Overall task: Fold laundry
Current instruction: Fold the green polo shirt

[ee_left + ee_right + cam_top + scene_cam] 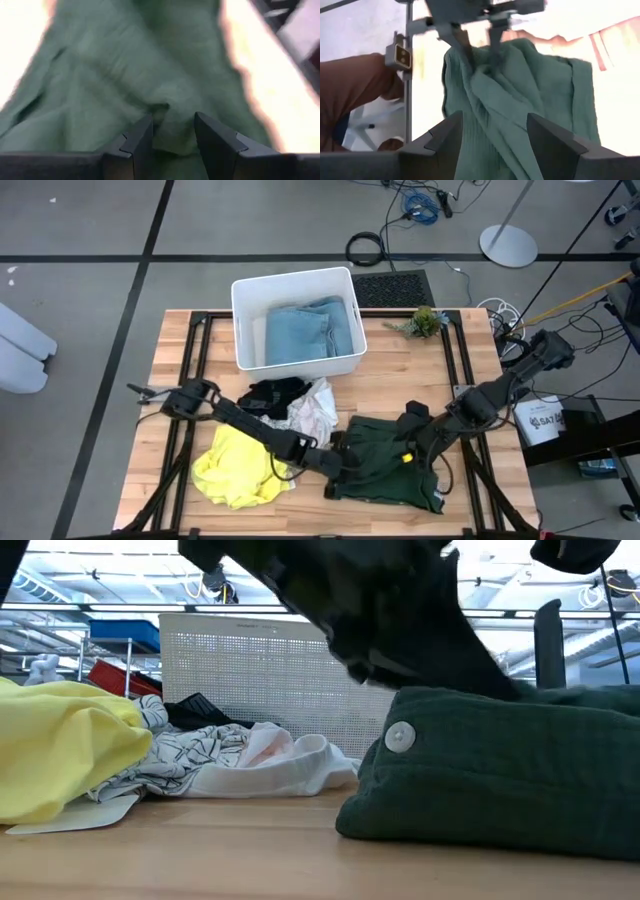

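The dark green garment (385, 470) lies bunched on the table near its front edge, right of the middle; the low view shows a white button (400, 736) on its thick folded end. My left gripper (338, 467) reaches in from the left to the garment's left edge. It is open, and a raised fold of green cloth (170, 120) lies between its fingers. The right wrist view shows the left gripper (477, 42) from the other side. My right gripper (492, 120) hangs open above the garment's right part (410, 442), clear of the cloth. My left gripper comes slanting down from the table's left onto the green garment's left edge (465, 60). Its open fingers (142, 140) stand on either side of a raised fold. Whether they touch the cloth, I cannot tell. The garment lies on the table.
A white bin (245, 330) at the far middle holds a light blue garment (310, 330). A black garment (272, 392) and a white patterned one (315, 412) lie in front of it. A yellow garment (235, 465) lies at the near left, and a small plant (425, 320) at the far right.
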Robot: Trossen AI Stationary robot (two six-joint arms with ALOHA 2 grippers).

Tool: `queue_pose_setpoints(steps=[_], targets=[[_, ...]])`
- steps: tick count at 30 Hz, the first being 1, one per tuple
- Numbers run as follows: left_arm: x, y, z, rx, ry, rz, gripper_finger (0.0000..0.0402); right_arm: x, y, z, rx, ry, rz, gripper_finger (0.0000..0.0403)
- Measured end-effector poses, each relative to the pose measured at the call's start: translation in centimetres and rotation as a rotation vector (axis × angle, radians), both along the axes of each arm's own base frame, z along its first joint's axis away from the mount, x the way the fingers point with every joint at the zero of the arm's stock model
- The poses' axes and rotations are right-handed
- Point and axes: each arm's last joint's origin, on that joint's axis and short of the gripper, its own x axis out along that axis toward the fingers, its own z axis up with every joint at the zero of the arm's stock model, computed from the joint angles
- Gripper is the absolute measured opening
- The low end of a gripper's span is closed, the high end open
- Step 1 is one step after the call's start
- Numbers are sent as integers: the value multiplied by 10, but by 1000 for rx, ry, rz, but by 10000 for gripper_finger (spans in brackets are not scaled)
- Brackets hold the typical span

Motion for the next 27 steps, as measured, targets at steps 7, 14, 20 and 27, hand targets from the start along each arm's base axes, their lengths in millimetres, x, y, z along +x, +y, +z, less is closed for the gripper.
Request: queue_pose_setpoints(steps=[7,14,20,27], targets=[[6,14,8,-25,-15,112,153,14,11,-15,-24,23,-3,208],[16,19,30,-5,-4,146,153,18,24,-28,-136,26,72,208],[17,35,46,60,134,235,153,6,40,-27,-274,-61,109,208],[10,62,58,107,270,523,153,-19,64,-24,-383,-193,91,208]])
